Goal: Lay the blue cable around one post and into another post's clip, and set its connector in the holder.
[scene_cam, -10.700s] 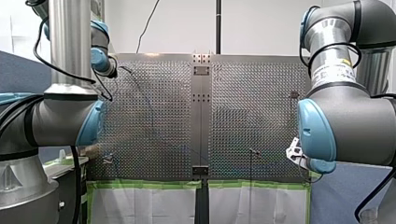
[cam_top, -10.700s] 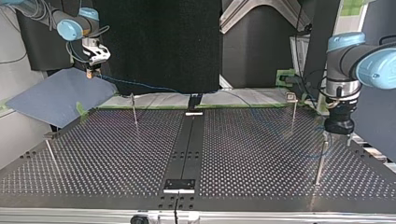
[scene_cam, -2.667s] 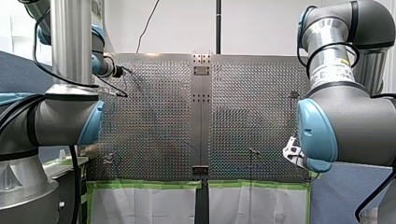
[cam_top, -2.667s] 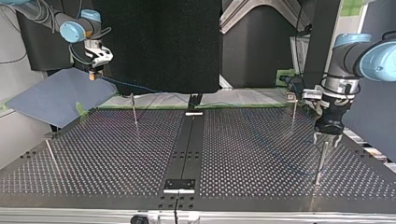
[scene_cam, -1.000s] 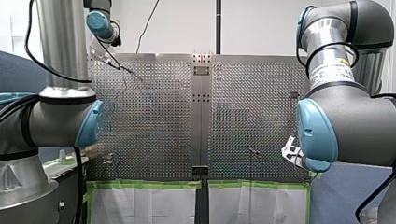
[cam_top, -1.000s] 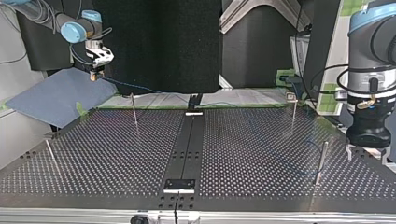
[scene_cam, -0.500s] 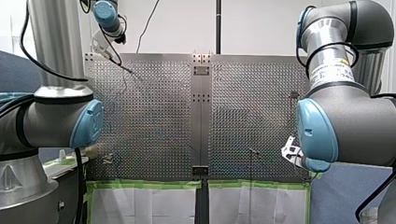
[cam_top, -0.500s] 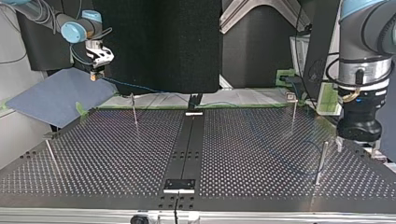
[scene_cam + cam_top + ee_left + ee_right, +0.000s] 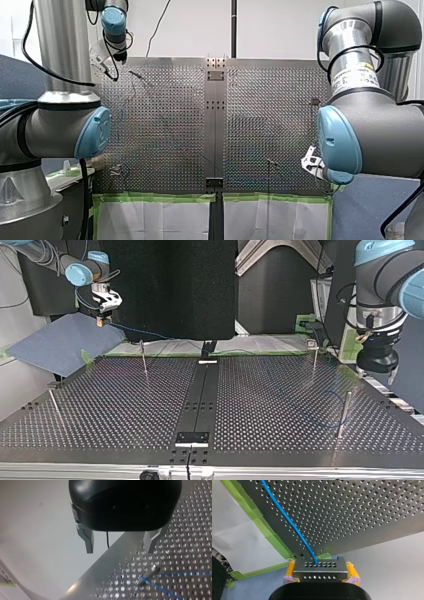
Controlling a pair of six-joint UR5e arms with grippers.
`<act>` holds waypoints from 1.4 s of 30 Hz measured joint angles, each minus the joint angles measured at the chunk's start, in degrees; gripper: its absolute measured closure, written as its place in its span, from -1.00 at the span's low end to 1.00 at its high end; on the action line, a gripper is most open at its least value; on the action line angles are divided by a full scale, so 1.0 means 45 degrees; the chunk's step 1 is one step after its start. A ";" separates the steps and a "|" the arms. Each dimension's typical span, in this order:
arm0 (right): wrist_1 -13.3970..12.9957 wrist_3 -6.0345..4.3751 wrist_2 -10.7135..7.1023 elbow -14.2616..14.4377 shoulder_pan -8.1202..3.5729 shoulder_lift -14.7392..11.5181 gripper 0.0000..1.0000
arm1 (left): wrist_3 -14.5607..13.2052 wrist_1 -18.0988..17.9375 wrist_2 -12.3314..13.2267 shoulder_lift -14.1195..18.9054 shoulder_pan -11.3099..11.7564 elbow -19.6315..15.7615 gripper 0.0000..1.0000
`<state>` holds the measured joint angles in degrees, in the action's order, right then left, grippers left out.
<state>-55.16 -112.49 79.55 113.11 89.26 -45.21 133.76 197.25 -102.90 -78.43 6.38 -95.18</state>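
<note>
Up and back from the tall post has gone my left claw. A few seconds ago it hung right over the post's top; now it hovers higher, beyond the post and clear of it. The blue cable runs from the connector over the table to that post. My right claw is far across the table from the post, past the table's edge. It grips the connector between its yellow pads, closed tight on both its sides. Only the right wrist view shows that clamp; the top view gives it as a speck. The left wrist view shows my left claw wide open, holding and touching nothing. Under it two runs of cable meet at the post and touch it, a bend the front view barely shows.
</note>
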 joint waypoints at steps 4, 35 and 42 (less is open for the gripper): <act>0.0022 0.0020 0.0000 0.0001 0.0000 0.0003 1.00 | -0.0426 0.0427 -0.0323 -0.0034 0.0053 0.0173 -1.00; 0.0020 0.0052 0.0019 -0.0010 0.0078 -0.0004 1.00 | -0.3971 -0.0389 0.2934 -0.0189 0.0950 0.0472 -1.00; 0.0026 0.0052 0.0018 -0.0027 0.0100 -0.0006 1.00 | -0.4042 -0.0396 0.3723 -0.0265 0.1079 0.0472 -1.00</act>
<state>-55.04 -112.25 79.63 112.99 89.71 -45.24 115.57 195.47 -86.15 -79.62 11.23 -93.06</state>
